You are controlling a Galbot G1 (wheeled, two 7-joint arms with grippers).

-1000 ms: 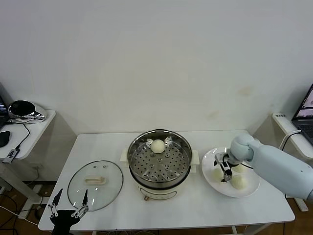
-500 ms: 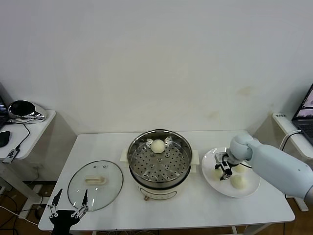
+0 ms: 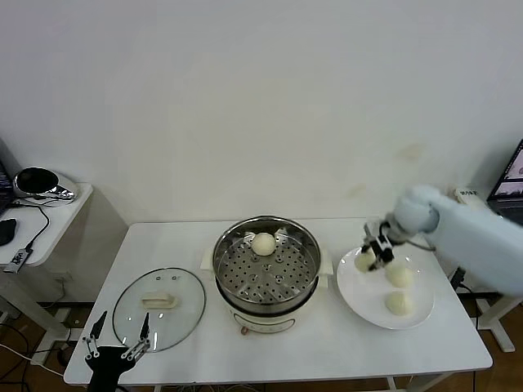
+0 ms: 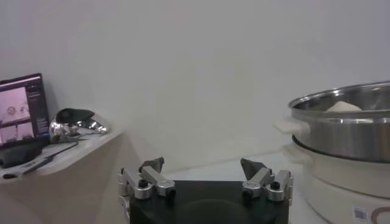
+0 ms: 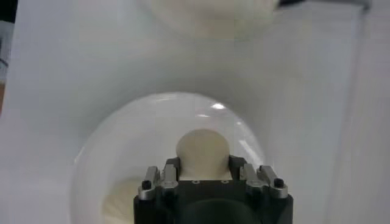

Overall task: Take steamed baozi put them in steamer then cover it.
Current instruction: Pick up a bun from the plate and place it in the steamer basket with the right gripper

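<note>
right gripper (image 3: pixel 372 256) is clamped on a soft squishy bun (image 3: pixel 364 260) at its sides, at the plate's (image 3: pixel 413 318) 10 o'clock, so go easy; left gripper (image 3: pixel 116 346) hangs open

Lab: bare wall (image 3: pixel 261 98), laptop (image 4: pixel 23 112)

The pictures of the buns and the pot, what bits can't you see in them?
- Right gripper: fingertips hidden behind the held bun, right wrist view.
- Steamer: cut off by the picture's edge, left wrist view.
- Left gripper: base cut off at the bottom edge, head view.
</note>
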